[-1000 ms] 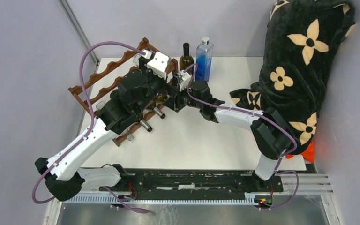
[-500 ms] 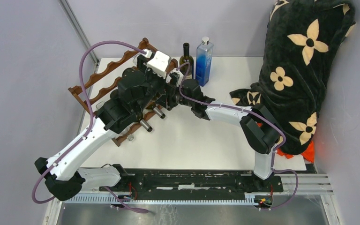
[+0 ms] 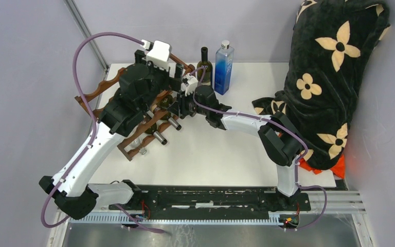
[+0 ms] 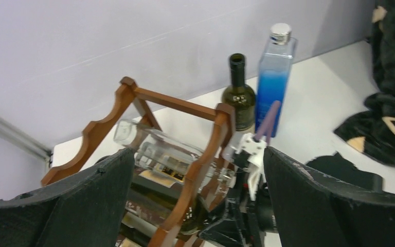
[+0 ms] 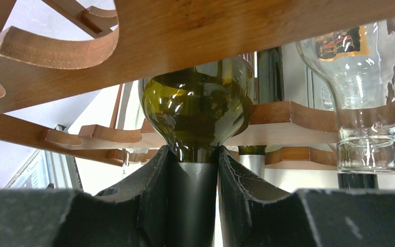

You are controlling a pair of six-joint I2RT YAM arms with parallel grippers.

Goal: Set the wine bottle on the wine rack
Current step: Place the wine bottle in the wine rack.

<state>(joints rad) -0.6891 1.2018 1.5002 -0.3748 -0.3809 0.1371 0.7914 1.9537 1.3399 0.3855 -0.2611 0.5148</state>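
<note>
The wine bottle (image 5: 195, 110), dark green glass with a grey-capped neck, lies inside the wine rack (image 5: 185, 49) between its wavy brown rails. My right gripper (image 5: 193, 152) is shut on the neck, just below the shoulder. In the top view the right gripper (image 3: 183, 104) sits at the rack's (image 3: 104, 86) right side, and the arms mostly hide the bottle. My left gripper (image 4: 198, 195) hangs open above the rack's (image 4: 205, 157) far end, holding nothing.
A clear bottle (image 4: 159, 157) and other bottles with silver-capped necks (image 3: 159, 137) lie in the rack. An upright green bottle (image 3: 204, 64) and a blue bottle (image 3: 224, 64) stand at the back. A black flowered blanket (image 3: 329, 77) fills the right side.
The left arm has moved a little to the left, still above the rack. The right gripper has moved left, carrying the bottle deeper into the rack.
</note>
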